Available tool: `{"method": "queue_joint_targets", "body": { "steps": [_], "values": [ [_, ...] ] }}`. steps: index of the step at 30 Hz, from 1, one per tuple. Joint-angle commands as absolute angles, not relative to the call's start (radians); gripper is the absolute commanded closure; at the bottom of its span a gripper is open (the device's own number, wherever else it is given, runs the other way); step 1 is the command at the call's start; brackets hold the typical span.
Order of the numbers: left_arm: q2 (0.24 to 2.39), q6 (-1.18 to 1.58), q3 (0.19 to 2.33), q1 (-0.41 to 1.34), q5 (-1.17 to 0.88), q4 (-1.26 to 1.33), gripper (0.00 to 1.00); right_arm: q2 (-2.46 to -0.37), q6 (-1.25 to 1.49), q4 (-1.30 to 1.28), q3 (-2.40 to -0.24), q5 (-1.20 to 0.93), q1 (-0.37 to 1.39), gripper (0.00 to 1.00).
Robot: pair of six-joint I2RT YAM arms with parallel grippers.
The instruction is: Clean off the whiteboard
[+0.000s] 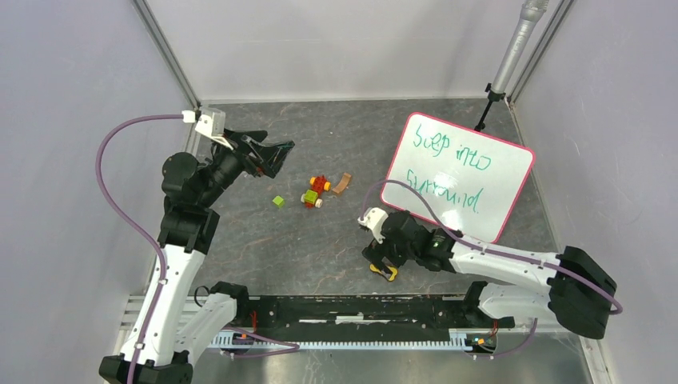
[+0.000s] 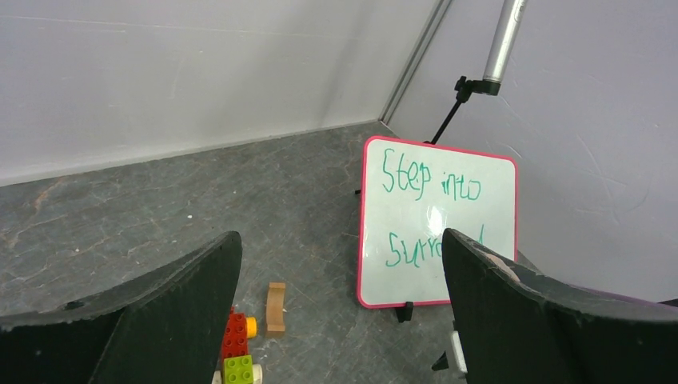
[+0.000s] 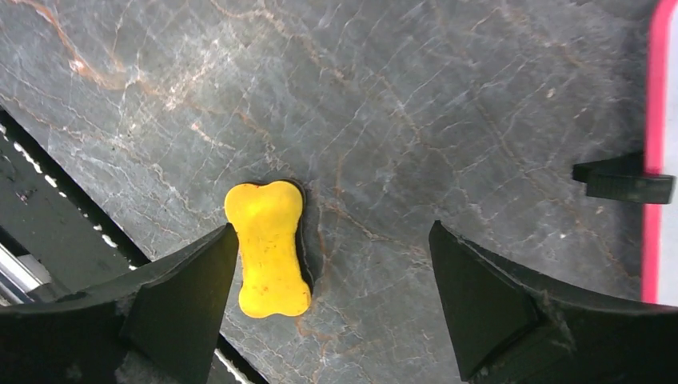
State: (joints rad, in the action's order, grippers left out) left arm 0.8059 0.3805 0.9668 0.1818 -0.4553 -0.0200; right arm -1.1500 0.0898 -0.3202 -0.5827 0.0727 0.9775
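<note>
The whiteboard [image 1: 460, 176] lies at the back right, white with a pink-red frame and green handwriting; it also shows in the left wrist view [image 2: 436, 220], and its frame edge [image 3: 660, 120] and a black foot show in the right wrist view. My right gripper [image 1: 382, 264] hangs open low over the table, near the board's front left corner. A yellow bone-shaped piece [image 3: 268, 248] with a dark underside lies just inside its left finger [image 3: 333, 226], untouched. My left gripper [image 1: 276, 156] is open, raised at the left and facing the board [image 2: 340, 236], holding nothing.
A cluster of toy bricks [image 1: 314, 192], a loose green brick [image 1: 277, 202] and a brown arch piece [image 1: 342, 183] lie mid-table. A metal pole on a small tripod [image 1: 512, 48] stands behind the board. The black rail [image 1: 360, 308] runs along the near edge; walls enclose the table.
</note>
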Motion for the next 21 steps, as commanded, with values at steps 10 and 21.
{"method": "queue_joint_targets", "body": {
  "steps": [10, 21],
  "values": [
    [0.807, 0.389, 0.971, 0.194, -0.448, 0.005, 0.0, -1.22, 0.073, -0.313, -0.583, 0.123, 1.096, 0.16],
    [0.825, 0.4, 0.976, 0.194, -0.462, 0.005, 0.0, -1.177, 0.135, -0.318, -0.582, 0.159, 1.128, 0.12]
  ]
}}
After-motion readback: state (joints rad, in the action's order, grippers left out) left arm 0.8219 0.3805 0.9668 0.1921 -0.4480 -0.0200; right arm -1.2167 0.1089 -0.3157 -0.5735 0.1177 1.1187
